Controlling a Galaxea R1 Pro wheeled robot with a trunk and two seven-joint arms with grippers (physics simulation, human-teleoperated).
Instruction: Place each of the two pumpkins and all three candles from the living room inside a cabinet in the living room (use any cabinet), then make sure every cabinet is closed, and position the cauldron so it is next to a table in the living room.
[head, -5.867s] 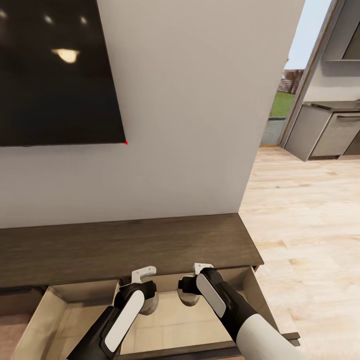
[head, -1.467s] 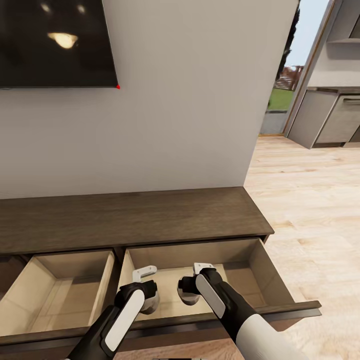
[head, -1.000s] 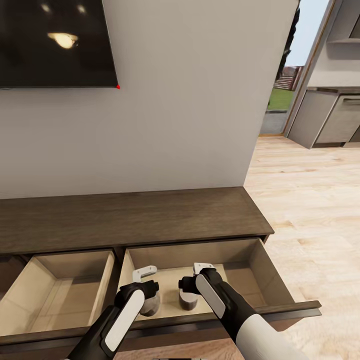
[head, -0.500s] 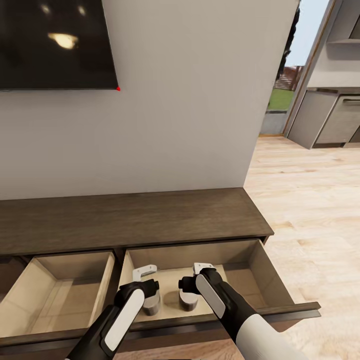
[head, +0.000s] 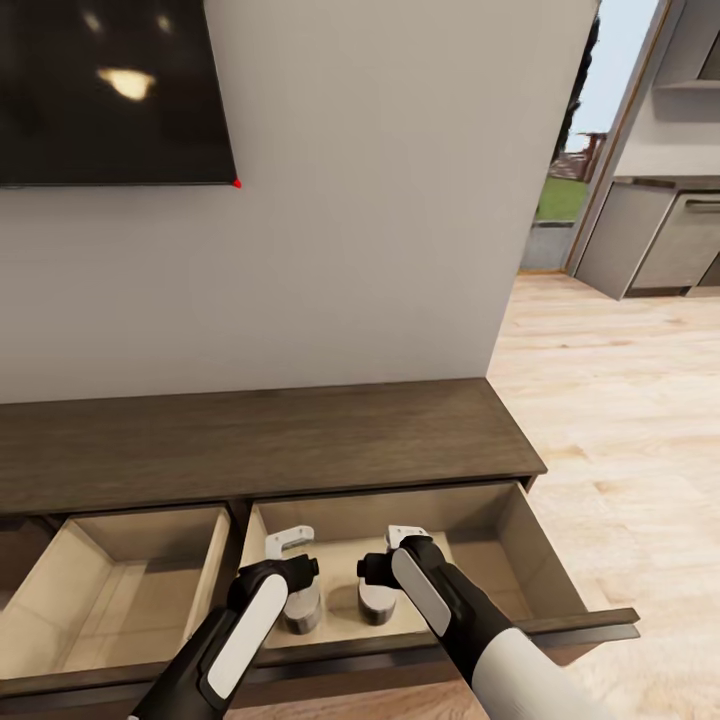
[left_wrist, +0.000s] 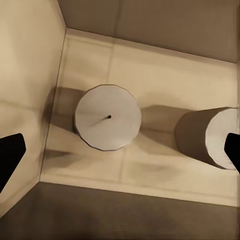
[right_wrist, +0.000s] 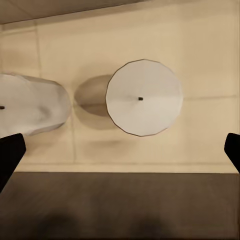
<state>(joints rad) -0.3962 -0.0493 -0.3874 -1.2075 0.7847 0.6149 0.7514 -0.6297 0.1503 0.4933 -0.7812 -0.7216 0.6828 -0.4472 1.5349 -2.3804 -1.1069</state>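
Two candles stand upright and a little apart on the pale floor of the cabinet's (head: 270, 440) open right-hand drawer (head: 520, 540): the left candle (head: 303, 605) under the left gripper (head: 292, 556), the right candle (head: 377, 603) under the right gripper (head: 385, 553). Each gripper hangs directly above its candle with its fingers spread wide and touching nothing, which suggests the pair is simply set down where each arm reached. Both are short, faceted grey-tan cylinders with flat matte tops and a tiny dark wick at the centre. The drawer is a smooth beige box with a dark front edge, near which both candles sit. Beside it a second drawer (head: 130, 570) is also pulled out. Dark-brown grained planks form the cabinet top, against a plain grey wall (head: 400, 200) with a glossy black screen (head: 110, 90) mounted on it.
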